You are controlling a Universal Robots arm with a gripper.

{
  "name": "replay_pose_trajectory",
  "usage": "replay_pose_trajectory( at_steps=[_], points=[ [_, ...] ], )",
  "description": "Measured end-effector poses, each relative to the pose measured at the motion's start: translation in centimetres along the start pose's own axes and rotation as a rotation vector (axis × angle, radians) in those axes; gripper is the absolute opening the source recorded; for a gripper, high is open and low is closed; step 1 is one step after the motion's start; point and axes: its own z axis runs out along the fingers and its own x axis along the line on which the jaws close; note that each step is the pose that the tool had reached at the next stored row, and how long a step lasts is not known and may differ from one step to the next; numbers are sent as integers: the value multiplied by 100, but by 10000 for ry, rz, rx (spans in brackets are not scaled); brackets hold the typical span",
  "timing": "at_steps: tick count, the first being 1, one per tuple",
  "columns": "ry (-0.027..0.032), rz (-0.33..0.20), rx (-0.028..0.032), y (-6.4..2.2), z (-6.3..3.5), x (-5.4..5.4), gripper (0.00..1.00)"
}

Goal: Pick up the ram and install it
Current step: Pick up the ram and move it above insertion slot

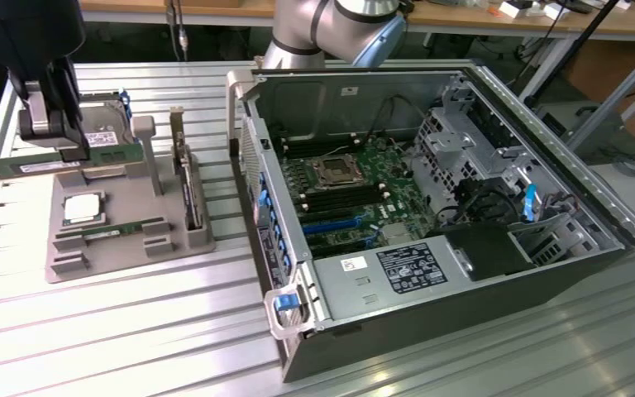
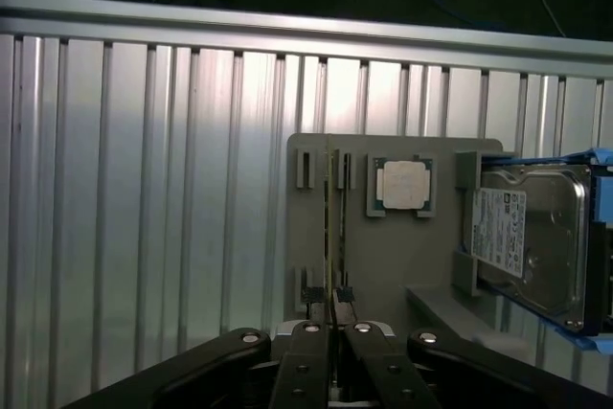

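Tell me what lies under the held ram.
The grey holder tray lies below the ram, with the processor chip beside. The strip of tray directly beneath the stick's edge is covered.

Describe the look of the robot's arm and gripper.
The arm is a silver-grey tube with rounded joints, one capped in blue-grey. The gripper has black linked bars with silver pivot pins, below a bulky black body.
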Motion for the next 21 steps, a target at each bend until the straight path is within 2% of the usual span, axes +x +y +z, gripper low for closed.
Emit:
replay_pose_trajectory(
  at_steps=[21],
  points=[
    [-43, -3, 3, 7, -188, -9, 12]
  ],
)
